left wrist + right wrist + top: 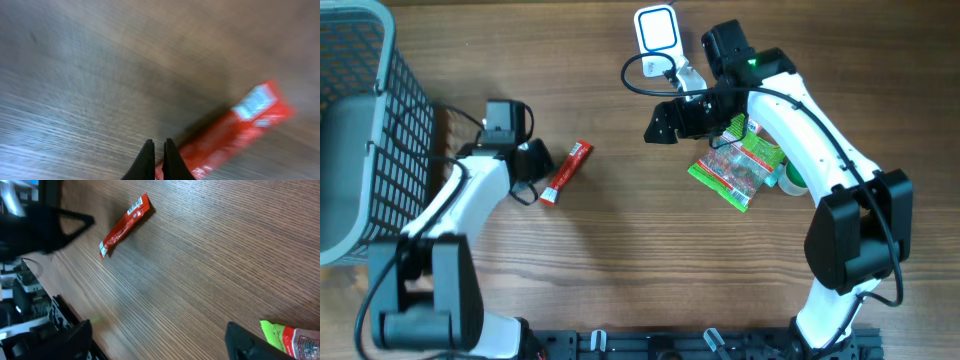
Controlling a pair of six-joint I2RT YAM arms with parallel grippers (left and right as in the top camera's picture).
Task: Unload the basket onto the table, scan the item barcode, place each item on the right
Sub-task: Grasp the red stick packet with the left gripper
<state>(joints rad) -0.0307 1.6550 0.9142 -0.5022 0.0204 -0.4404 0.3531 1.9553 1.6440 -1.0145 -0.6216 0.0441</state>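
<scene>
Your only container is the grey wire basket (408, 118) at the far left edge of the table (620, 270). Inside it you can see a plain grey surface (345, 170). You cannot tell from above whether that is its floor or something lying in it.

The red stick packet (567, 172) lies flat on the wood, left of centre. It is tilted so that its far end points right and its near end points left. In the right wrist view (124, 226) that far end carries a white printed label.

Your left gripper (532, 160) sits just to the left of the packet. In the left wrist view (156, 159) its jaws are pressed together with nothing between them. The packet (235, 130) runs away from the fingertips to the right, and its near end is right beside them. The blur keeps you from telling whether they touch.

Your right gripper (658, 125) is right of centre, well apart from the red packet, below the white scanner (656, 30) at the far edge. In its own view (159, 327) the jaws stand wide with only bare wood between them. A green snack packet (735, 165) lies just right of it, partly under the arm.
</scene>
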